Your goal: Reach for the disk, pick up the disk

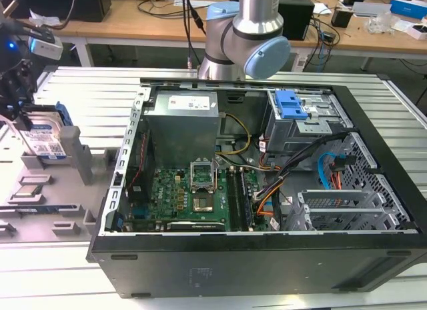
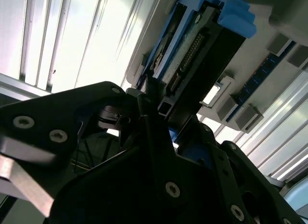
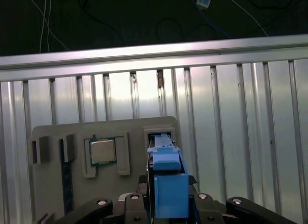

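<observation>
disk: the disk (image 1: 45,135) stands on edge in a slot of the grey holder (image 1: 80,157), at the exterior view's left, label side showing, blue frame round its edges
gripper: the gripper (image 1: 21,117) is down at the disk's top edge; in the first wrist view the blue frame (image 3: 169,185) runs straight into its middle; I cannot tell whether it is clenched on the frame or only straddling it
step: judged as the end of the reach or the start of the grasp; the disk sits in its slot, not yet lifted
what a lift calls for: a firm hold across the thin faces and a straight pull along the slot, since a tilt would likely jam the frame against the holder's walls
edges: holder post just beside the disk; processor chip (image 3: 102,151) in its own recess next to the slot
open room: free space above the holder; ribbed metal desk (image 3: 231,137) around it; open computer case (image 1: 267,270) well apart, toward the exterior view's right
</observation>
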`<state>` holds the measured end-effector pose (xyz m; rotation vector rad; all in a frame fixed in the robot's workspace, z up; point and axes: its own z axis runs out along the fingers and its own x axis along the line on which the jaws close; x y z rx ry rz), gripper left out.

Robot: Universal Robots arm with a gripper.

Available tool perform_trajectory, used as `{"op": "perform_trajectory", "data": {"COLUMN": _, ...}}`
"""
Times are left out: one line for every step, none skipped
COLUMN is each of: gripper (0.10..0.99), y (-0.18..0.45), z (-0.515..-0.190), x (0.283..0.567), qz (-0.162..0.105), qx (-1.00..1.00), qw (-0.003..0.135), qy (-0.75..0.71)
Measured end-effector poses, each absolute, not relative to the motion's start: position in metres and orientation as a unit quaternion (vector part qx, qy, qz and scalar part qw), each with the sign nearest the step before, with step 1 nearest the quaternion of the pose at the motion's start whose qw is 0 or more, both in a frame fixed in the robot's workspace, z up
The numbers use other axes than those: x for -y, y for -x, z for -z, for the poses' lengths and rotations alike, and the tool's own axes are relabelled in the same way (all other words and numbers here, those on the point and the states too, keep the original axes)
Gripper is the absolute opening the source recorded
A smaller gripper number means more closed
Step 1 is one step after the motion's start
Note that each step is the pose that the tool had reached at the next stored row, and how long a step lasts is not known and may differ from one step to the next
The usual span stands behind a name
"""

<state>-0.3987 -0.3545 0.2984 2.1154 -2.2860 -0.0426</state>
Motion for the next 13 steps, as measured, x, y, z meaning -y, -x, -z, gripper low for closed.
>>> {"op": "perform_trajectory", "data": {"gripper": 0.373, "y": 0.399, "z": -0.299, "x": 0.355, "qz": 0.014, "qx": 0.734, "qw": 0.013, "qy": -0.679}}
{"op": "perform_trajectory", "data": {"gripper": 0.373, "y": 0.399, "z": -0.3, "x": 0.355, "qz": 0.014, "qx": 0.734, "qw": 0.013, "qy": -0.679}}
{"op": "perform_trajectory", "data": {"gripper": 0.373, "y": 0.399, "z": -0.302, "x": 0.355, "qz": 0.014, "qx": 0.734, "qw": 0.013, "qy": -0.679}}
{"op": "perform_trajectory", "data": {"gripper": 0.373, "y": 0.399, "z": -0.303, "x": 0.355, "qz": 0.014, "qx": 0.734, "qw": 0.013, "qy": -0.679}}
{"op": "perform_trajectory", "data": {"gripper": 0.373, "y": 0.399, "z": -0.304, "x": 0.355, "qz": 0.014, "qx": 0.734, "qw": 0.013, "qy": -0.679}}
{"op": "perform_trajectory", "data": {"gripper": 0.373, "y": 0.399, "z": -0.305, "x": 0.355, "qz": 0.014, "qx": 0.734, "qw": 0.013, "qy": -0.679}}
{"op": "perform_trajectory", "data": {"gripper": 0.373, "y": 0.399, "z": -0.307, "x": 0.355, "qz": 0.014, "qx": 0.734, "qw": 0.013, "qy": -0.679}}
{"op": "perform_trajectory", "data": {"gripper": 0.373, "y": 0.399, "z": -0.308, "x": 0.355, "qz": 0.014, "qx": 0.734, "qw": 0.013, "qy": -0.679}}
{"op": "perform_trajectory", "data": {"gripper": 0.373, "y": 0.399, "z": -0.309, "x": 0.355, "qz": 0.014, "qx": 0.734, "qw": 0.013, "qy": -0.679}}
{"op": "perform_trajectory", "data": {"gripper": 0.373, "y": 0.399, "z": -0.31, "x": 0.355, "qz": 0.014, "qx": 0.734, "qw": 0.013, "qy": -0.679}}
{"op": "perform_trajectory", "data": {"gripper": 0.373, "y": 0.399, "z": -0.312, "x": 0.355, "qz": 0.014, "qx": 0.734, "qw": 0.013, "qy": -0.679}}
{"op": "perform_trajectory", "data": {"gripper": 0.373, "y": 0.399, "z": -0.314, "x": 0.355, "qz": 0.014, "qx": 0.734, "qw": 0.013, "qy": -0.679}}
{"op": "perform_trajectory", "data": {"gripper": 0.373, "y": 0.399, "z": -0.318, "x": 0.354, "qz": 0.014, "qx": 0.734, "qw": 0.013, "qy": -0.679}}
